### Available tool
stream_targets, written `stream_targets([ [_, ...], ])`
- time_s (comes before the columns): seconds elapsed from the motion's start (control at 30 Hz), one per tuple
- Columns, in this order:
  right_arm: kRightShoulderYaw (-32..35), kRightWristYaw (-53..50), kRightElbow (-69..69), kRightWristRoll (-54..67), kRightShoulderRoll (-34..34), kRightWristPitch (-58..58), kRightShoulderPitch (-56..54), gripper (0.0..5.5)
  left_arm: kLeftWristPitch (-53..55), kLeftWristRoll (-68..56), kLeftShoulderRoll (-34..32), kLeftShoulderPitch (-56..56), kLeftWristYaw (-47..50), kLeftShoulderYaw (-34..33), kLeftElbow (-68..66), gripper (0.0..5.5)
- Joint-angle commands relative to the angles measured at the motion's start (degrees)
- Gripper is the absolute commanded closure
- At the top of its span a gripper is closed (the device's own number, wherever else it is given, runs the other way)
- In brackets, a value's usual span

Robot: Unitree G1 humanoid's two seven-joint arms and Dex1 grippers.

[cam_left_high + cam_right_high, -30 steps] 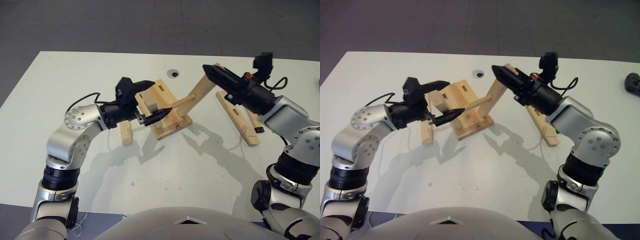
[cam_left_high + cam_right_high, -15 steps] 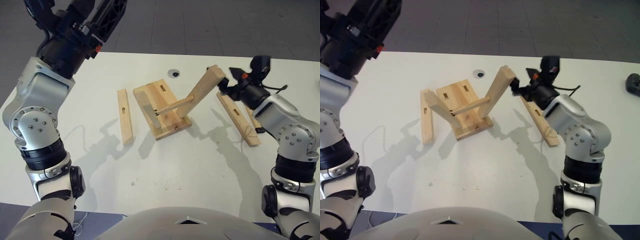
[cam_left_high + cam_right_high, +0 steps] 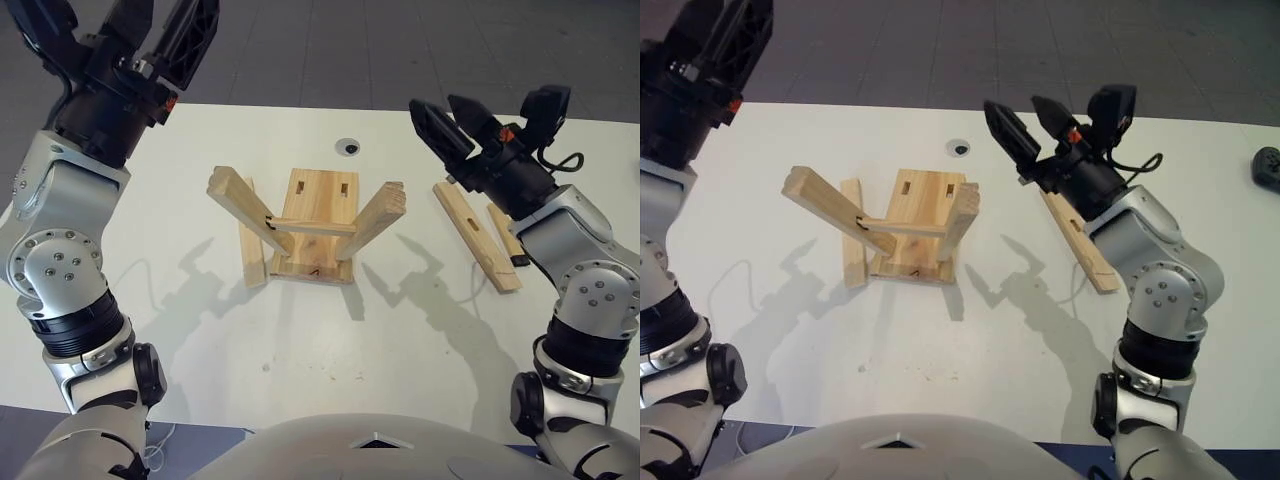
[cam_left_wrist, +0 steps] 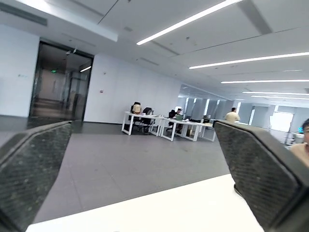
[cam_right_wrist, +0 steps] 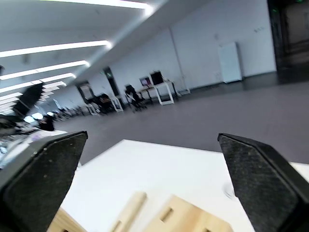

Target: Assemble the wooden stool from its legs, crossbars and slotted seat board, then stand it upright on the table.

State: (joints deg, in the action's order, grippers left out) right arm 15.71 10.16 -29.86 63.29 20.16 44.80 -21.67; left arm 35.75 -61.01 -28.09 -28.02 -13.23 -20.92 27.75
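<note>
The slotted seat board (image 3: 320, 195) lies flat in the middle of the counter (image 3: 300, 340). On it rests a frame of two legs, the left leg (image 3: 238, 197) and the right leg (image 3: 378, 213), both leaning outward and joined by one crossbar (image 3: 312, 226). One more wooden piece (image 3: 252, 262) lies flat just beside the board's left edge, partly under the left leg. To the right, well apart from the board, two long wooden pieces (image 3: 478, 237) lie side by side.

The left claw (image 3: 120, 25) is high above the far left corner, its fingers spread wide and holding nothing. The right claw (image 3: 452, 115) hovers over the far right of the counter, also wide and empty, above the two long pieces.

A round hole (image 3: 347, 147) sits in the counter beyond the board, and a small dark object (image 3: 1268, 165) lies at the right edge.
</note>
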Motion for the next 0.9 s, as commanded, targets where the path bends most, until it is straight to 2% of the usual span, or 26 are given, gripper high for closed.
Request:
stream_targets([
  [0.03, -1.48, -3.05, -6.20, 4.71, -1.42, -1.48, -3.08, 1.21, 1.55, -5.46, -0.05, 0.03, -0.69, 2.32, 5.45, 0.90],
  [0.37, -13.47, 1.31, -8.79, -3.81, -1.41, -4.05, 0.78, 2.90, -2.55, 5.48, 5.74, 4.42, -3.58, 11.66, -2.46, 2.65],
  [0.57, -23.01, 6.49, -5.06, -15.20, 9.01, 2.19, 2.54, 4.01, -2.93, 10.41, 7.67, 5.15, -4.99, 15.41, -5.92, 3.81],
  [0.67, -21.06, 6.22, -4.64, -14.51, 6.75, -0.06, 2.21, 4.52, -3.37, 11.70, 9.19, 6.44, -4.43, 16.38, -5.53, 4.34],
  [0.83, -12.73, 2.95, -2.94, -6.26, -0.78, -5.17, -2.67, 5.46, -3.74, 12.25, 9.06, 5.17, -4.61, 15.01, -5.26, 5.32],
  [0.9, -9.99, 1.24, -1.92, -2.71, -2.79, -6.31, -5.48, 5.50, -3.98, 11.70, 8.28, 2.91, -4.34, 13.12, -4.97, 5.44],
])
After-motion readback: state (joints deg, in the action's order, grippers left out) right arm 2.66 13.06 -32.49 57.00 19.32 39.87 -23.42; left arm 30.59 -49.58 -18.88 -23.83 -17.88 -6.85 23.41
